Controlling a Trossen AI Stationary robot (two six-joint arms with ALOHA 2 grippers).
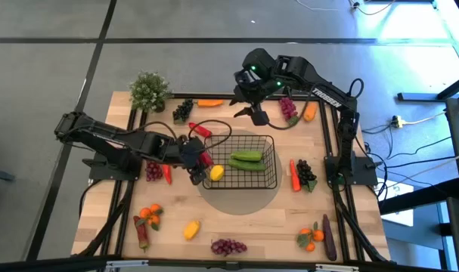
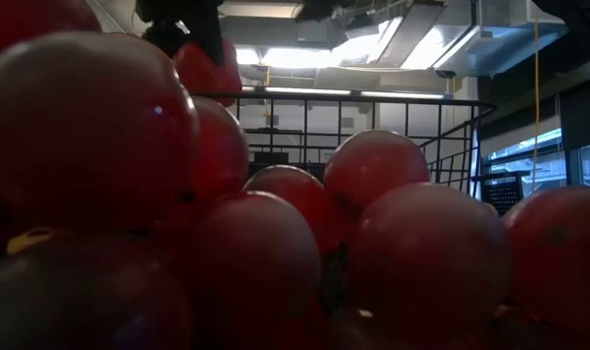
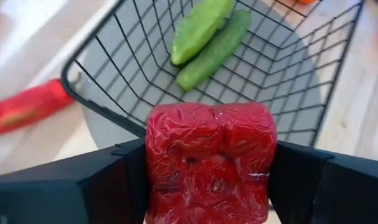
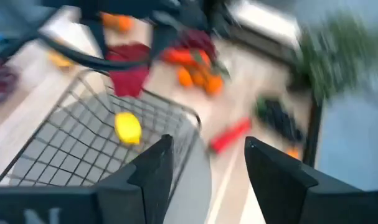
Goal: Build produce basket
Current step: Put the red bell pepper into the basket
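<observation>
The black wire basket (image 1: 268,180) stands mid-table on a grey round mat. In it lie two green cucumbers (image 1: 246,159) and a yellow lemon (image 1: 216,173). My left gripper (image 1: 204,162) hangs over the basket's left rim, shut on a red pepper (image 3: 210,155). The low view shows that pepper (image 2: 209,68) high above the basket's rim. My right gripper (image 1: 256,115) is open and empty above the table, just beyond the basket's far rim. Other produce lies scattered on the table around the basket. My left gripper pinches the red pepper between its two fingers, one on each of two opposite sides (image 3: 156,163). The fingers slant down from the table's left. The pepper is lifted clear, above the basket's left rim (image 3: 101,112).
A potted plant (image 1: 150,91) stands at the far left corner. A red pepper (image 1: 200,130) lies by the basket's far left corner. Grapes (image 1: 228,246), oranges (image 1: 150,215), a lemon (image 1: 191,229) and an eggplant (image 1: 329,236) lie near the front. Red grapes (image 2: 275,243) block most of the low view.
</observation>
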